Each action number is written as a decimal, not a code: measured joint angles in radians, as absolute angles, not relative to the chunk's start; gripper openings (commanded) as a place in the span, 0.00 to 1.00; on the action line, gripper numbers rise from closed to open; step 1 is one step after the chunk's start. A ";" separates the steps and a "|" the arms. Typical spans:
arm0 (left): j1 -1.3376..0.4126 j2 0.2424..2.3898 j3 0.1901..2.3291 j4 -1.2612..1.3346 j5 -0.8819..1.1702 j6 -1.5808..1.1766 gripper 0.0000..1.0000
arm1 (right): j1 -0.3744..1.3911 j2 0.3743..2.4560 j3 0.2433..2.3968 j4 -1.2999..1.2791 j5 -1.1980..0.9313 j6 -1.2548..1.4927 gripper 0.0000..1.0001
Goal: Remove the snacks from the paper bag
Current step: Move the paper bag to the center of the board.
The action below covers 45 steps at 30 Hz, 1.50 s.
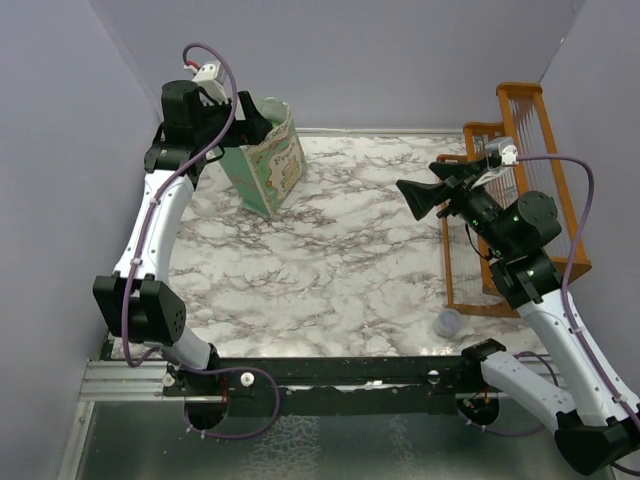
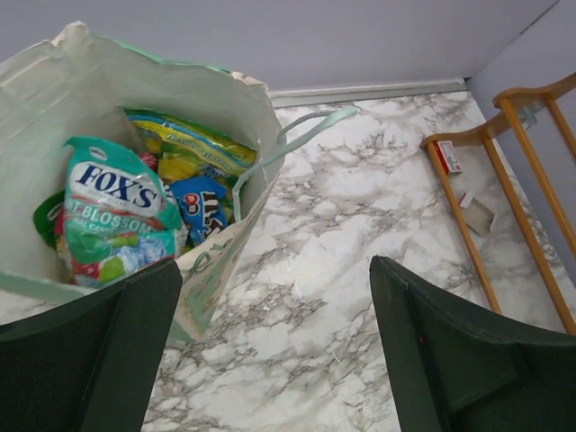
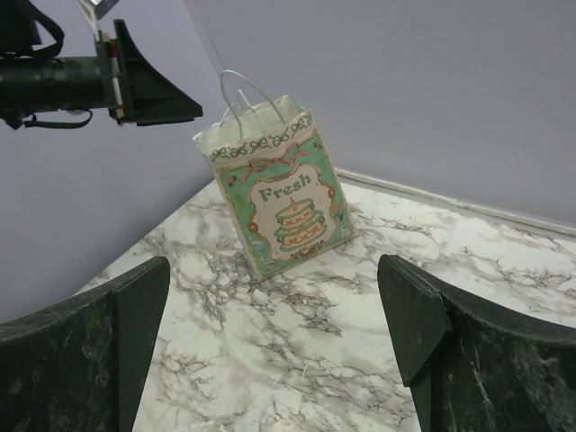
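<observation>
The mint-green paper bag (image 1: pixel 272 170) stands upright at the back left of the marble table, its cream "Fresh" cake panel facing the right wrist view (image 3: pixel 281 200). In the left wrist view the open bag (image 2: pixel 229 108) holds the snacks: a teal FOX'S packet (image 2: pixel 112 216), a green-yellow packet (image 2: pixel 189 148) and a blue packet (image 2: pixel 202 209). My left gripper (image 1: pixel 252 118) hovers just above the bag's mouth, open and empty (image 2: pixel 274 360); it also shows in the right wrist view (image 3: pixel 153 88). My right gripper (image 1: pixel 418 200) is open and empty above the table's right side, apart from the bag.
An orange wooden rack (image 1: pixel 520 190) stands along the right wall, also in the left wrist view (image 2: pixel 526 171). A small clear cup (image 1: pixel 449 322) sits by the rack's near end. Purple walls close the back and sides.
</observation>
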State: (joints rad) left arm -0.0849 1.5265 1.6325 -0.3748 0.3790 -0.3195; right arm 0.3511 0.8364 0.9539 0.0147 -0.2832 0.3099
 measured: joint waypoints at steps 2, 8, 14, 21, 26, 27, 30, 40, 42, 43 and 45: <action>-0.085 1.571 1.655 -0.366 0.416 -0.329 0.81 | 0.351 0.842 0.954 0.015 -0.292 0.311 0.99; -0.085 1.764 1.780 -0.350 0.476 -0.350 0.63 | 0.351 0.849 0.954 0.015 -0.309 0.320 0.99; -0.085 1.855 1.812 -0.345 0.507 -0.375 0.29 | 0.351 0.849 0.953 0.015 -0.326 0.332 0.99; -0.085 1.859 1.814 -0.330 0.500 -0.382 0.00 | 0.351 0.865 0.947 0.020 -0.351 0.348 0.99; -0.084 1.819 1.782 -0.332 0.433 -0.357 0.00 | 0.351 0.878 0.941 0.022 -0.362 0.358 0.99; -0.084 1.801 1.765 -0.332 0.418 -0.350 0.00 | 0.351 0.879 0.938 0.022 -0.363 0.359 0.99; -0.078 1.715 1.685 -0.340 0.365 -0.332 0.00 | 0.351 0.880 0.935 0.022 -0.363 0.362 0.99; -0.054 1.420 1.444 -0.397 0.260 -0.300 0.00 | 0.351 0.911 0.935 0.023 -0.382 0.364 0.99; -0.055 1.382 1.406 -0.397 0.294 -0.316 0.00 | 0.351 0.918 0.935 0.023 -0.389 0.367 0.99; -0.058 1.369 1.391 -0.396 0.315 -0.329 0.00 | 0.351 0.923 0.935 0.023 -0.392 0.370 0.99; -0.072 1.356 1.375 -0.391 0.345 -0.355 0.00 | 0.351 0.928 0.935 0.022 -0.396 0.374 0.99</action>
State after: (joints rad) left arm -0.0715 1.3556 1.3754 -0.3908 0.3454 -0.3546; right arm 0.3511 0.9279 0.9348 0.0223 -0.3962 0.3737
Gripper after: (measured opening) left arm 0.020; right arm 0.994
